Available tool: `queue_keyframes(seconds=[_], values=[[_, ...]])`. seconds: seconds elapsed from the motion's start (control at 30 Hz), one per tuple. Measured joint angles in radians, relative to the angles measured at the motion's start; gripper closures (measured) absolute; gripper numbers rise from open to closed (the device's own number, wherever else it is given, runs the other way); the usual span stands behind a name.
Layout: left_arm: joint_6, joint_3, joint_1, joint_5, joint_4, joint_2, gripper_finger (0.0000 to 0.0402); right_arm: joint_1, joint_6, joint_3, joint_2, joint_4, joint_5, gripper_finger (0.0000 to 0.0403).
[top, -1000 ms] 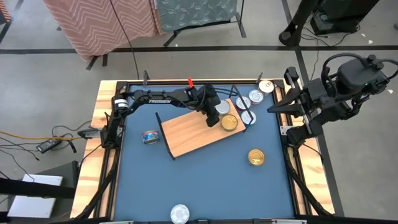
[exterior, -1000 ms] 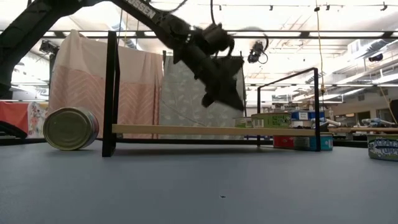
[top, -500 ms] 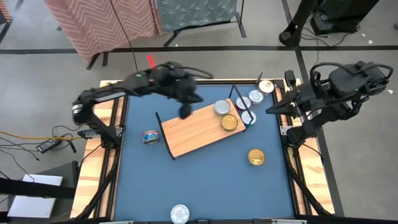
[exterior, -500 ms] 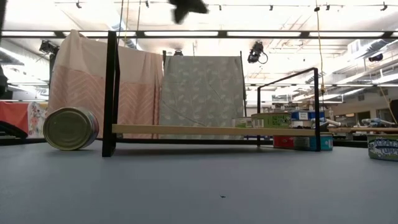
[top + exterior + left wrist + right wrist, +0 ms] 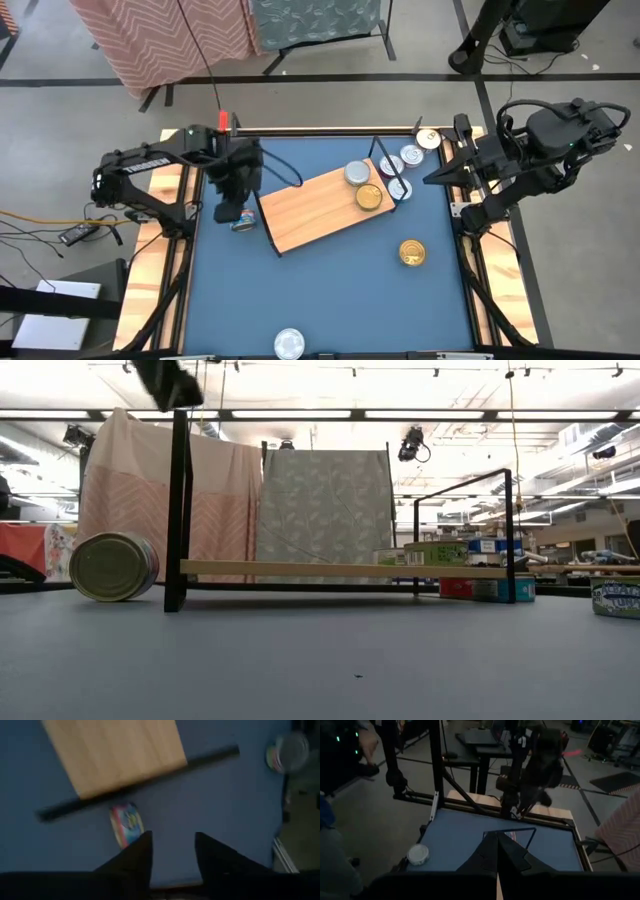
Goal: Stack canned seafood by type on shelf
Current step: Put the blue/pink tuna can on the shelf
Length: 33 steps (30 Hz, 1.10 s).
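The left jaws [image 5: 232, 212] hang parted and empty right above a tin lying on its side [image 5: 241, 221], its blue, colourful label [image 5: 126, 824] showing. Just beyond them toward the right jaws, the shelf [image 5: 320, 208], a pale wood board with thin black wire ends, sits slantwise on the blue desk [image 5: 330, 290]. A silver-lidded tin [image 5: 357, 174] and a gold one [image 5: 369, 197] rest on its far end. The right jaws [image 5: 432, 178] are pressed together, holding nothing, at the desk's edge near more silver tins [image 5: 410, 156]; a lone gold tin [image 5: 411, 252] lies apart.

Light-wood shelf [image 5: 320, 208], gold tin [image 5: 412, 253], blue table [image 5: 330, 290]
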Motion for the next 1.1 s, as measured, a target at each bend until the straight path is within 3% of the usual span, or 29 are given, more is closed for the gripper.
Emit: queue_keyframes(seconds=[0.27,0.47,0.6,0.87,1.1], values=[[0.002,-0.213,-0.017,0.041,-0.012,-0.047,0.0139,0.0,0.05,0.0,0.012,0.004,-0.002,0.0396],[0.019,-0.385,-0.017,0.023,-0.009,-0.057,0.0081,0.0,0.058,0.0,0.02,0.012,-0.002,0.0396],[0.029,-0.439,-0.016,-0.028,0.037,-0.057,0.0072,0.0,0.058,0.0,0.019,0.024,-0.001,0.0396],[-0.106,-0.445,-0.017,-0.029,0.32,-0.128,0.0082,0.0,0.073,0.0,0.027,0.034,0.001,0.0396],[-0.266,-0.384,-0.017,-0.127,0.295,-0.324,0.0083,0.0,0.074,0.0,0.034,0.034,0.002,0.0396]])
